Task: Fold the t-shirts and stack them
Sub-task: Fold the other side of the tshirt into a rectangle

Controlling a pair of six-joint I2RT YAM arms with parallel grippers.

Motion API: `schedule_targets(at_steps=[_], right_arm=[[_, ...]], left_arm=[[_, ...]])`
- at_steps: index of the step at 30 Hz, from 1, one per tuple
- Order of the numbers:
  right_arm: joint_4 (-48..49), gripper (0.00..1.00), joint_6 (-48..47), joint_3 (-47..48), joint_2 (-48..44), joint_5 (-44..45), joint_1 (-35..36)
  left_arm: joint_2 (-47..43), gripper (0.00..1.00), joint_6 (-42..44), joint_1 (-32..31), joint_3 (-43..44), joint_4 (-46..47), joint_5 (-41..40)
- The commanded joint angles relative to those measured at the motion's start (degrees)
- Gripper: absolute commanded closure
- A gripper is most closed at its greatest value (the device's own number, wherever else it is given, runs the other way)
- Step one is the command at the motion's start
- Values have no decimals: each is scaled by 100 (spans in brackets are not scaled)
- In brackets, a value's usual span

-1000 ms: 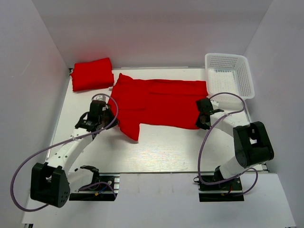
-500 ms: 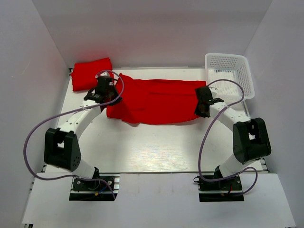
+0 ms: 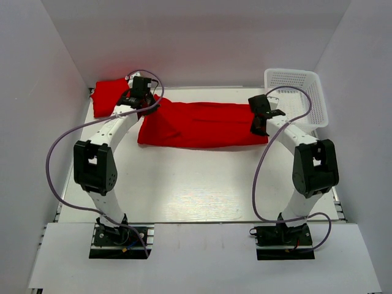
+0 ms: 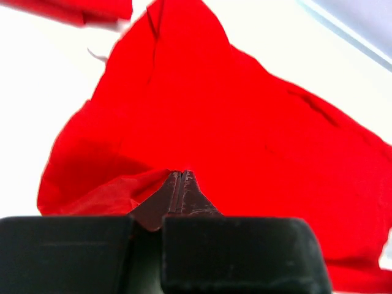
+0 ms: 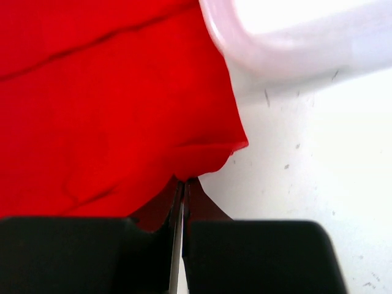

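A bright red t-shirt [image 3: 202,125] lies across the back of the table as a long band, doubled over lengthwise. My left gripper [image 3: 147,104] is shut on its left end by the back edge; in the left wrist view the jaws [image 4: 179,174] pinch a fold of the red cloth [image 4: 245,122]. At the shirt's right end my right gripper [image 3: 258,125] is shut as well, its tips [image 5: 184,181] nipping the hem of the cloth [image 5: 110,104]. A second t-shirt [image 3: 110,97], folded into a thick pad, rests in the back left corner, partly hidden behind my left wrist.
A white plastic lattice basket [image 3: 295,98] stands at the back right, its rim [image 5: 275,43] close beside my right gripper. White walls enclose the table on three sides. Purple cables loop from both arms.
Both grippers have carried the shirt's near edge toward the back wall, folding it over into a narrower band. The left arm swung far back, beside the folded shirt.
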Motion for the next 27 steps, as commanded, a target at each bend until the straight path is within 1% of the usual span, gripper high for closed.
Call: schedule_targets(at_steps=[1, 2, 3, 5, 11, 14, 18, 21, 24, 27], right_arm=[[-237, 100, -144, 573, 222, 354, -97], [-290, 100, -161, 660, 336, 371, -124], [-325, 100, -162, 914, 476, 389, -115], [-430, 100, -179, 1065, 644, 398, -150], [-703, 100, -232, 1803, 1145, 319, -168], [-765, 100, -258, 1979, 1277, 275, -212], [-861, 100, -258, 2068, 1357, 336, -238], [-932, 100, -250, 2059, 1392, 362, -265], [-985, 100, -232, 2068, 1462, 372, -326], [-1133, 100, -258, 2164, 1559, 354, -344]], left_arm=[[265, 100, 126, 62, 547, -223, -420], [353, 100, 179, 114, 748, -223, -420], [432, 100, 179, 114, 820, -223, -420], [652, 100, 241, 114, 952, -223, -420], [1065, 100, 311, 229, 1260, 189, -368], [1276, 100, 434, 281, 1470, 479, -210], [1645, 100, 434, 334, 1970, 375, -157], [1716, 100, 434, 387, 2095, 375, -157], [1847, 100, 495, 439, 2095, 567, -34], [2032, 100, 496, 440, 2305, 568, 19]])
